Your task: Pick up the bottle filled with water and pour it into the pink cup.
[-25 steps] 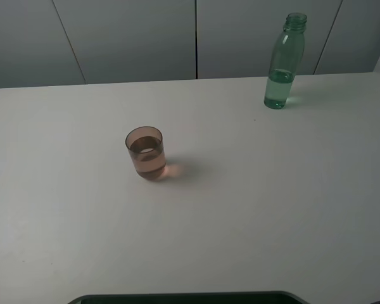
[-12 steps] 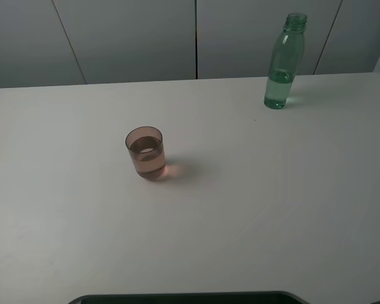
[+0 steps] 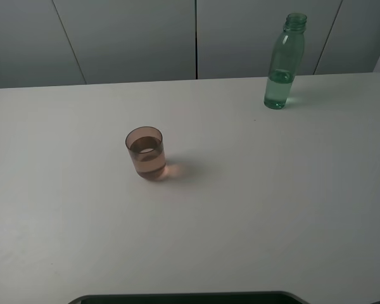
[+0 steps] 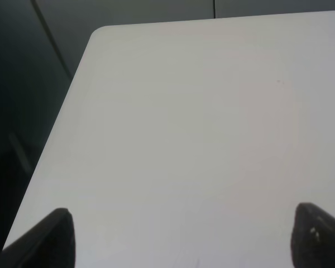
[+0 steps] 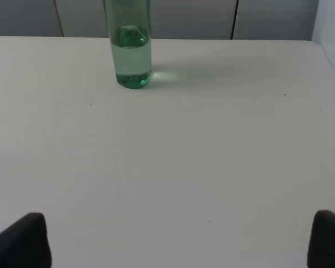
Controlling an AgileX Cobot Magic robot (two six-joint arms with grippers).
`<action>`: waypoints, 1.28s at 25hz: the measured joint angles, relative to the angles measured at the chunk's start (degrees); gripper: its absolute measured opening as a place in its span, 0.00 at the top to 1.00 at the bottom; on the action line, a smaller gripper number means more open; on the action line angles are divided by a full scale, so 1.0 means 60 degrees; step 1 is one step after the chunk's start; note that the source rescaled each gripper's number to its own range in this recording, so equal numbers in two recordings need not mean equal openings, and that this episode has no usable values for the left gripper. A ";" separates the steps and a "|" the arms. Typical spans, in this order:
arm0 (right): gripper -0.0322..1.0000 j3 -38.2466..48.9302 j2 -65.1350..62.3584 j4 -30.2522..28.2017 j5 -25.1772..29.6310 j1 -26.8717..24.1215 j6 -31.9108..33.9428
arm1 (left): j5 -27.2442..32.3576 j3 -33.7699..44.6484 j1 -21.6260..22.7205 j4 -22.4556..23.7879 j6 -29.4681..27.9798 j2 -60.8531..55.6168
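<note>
Exterior high view: white table (image 3: 253, 209), with the bottle (image 3: 283, 62) standing up straight at the far right, close to the back edge. Green and see-through, no cap on top, a little water in the bottom part. Pink cup (image 3: 145, 152) well apart from the bottle, nearer the middle and a bit to the left, also standing up straight, with some water inside. Grey wall panels (image 3: 126, 38) behind the table. No arms seen from up here.

Left wrist view: only bare table top and its rounded corner, dark floor beside it. Left gripper (image 4: 181, 237) wide open, two dark fingertips (image 4: 50, 240) at the edges of the picture, nothing between them, nothing held. No bottle and no cup here.

Right wrist view: bottle (image 5: 128, 47) far ahead on the table, top cut off by the picture edge, water low inside, a small bright green glow on the table just beside its foot. Right gripper (image 5: 178, 240) wide open too, dark fingertips (image 5: 22, 243) far apart, nothing between them, nothing held, well back from the bottle.
</note>
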 joint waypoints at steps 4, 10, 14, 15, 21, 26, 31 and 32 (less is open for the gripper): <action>0.00 0.0000 -0.0016 0.0018 0.0015 0.0000 0.0000 | 0.0000 0.0000 0.0000 0.0000 0.0000 0.0017; 0.00 0.0000 -0.0016 0.0073 0.0015 0.0000 0.0000 | 0.0000 0.0000 0.0000 0.0000 0.0000 0.0017; 0.00 0.0000 -0.0016 0.0069 0.0015 0.0017 0.0000 | 0.0000 0.0000 0.0000 0.0000 0.0000 0.0017; 0.00 0.0000 -0.0016 0.0069 0.0015 0.0017 0.0000 | 0.0000 0.0000 0.0000 0.0000 0.0000 0.0017; 0.00 0.0000 -0.0016 0.0111 0.0015 0.0017 0.0000 | 0.0000 0.0000 0.0000 0.0000 0.0000 0.0017; 0.00 0.0000 -0.0016 0.0144 0.0015 0.0017 0.0000 | 0.0000 0.0000 0.0000 0.0000 0.0000 0.0017; 0.00 0.0000 -0.0016 0.0144 0.0015 0.0017 0.0000 | 0.0000 0.0000 0.0000 0.0000 0.0000 0.0017; 0.00 0.0000 -0.0016 0.0144 0.0021 0.0017 0.0000 | 0.0000 0.0000 0.0000 0.0000 0.0000 0.0017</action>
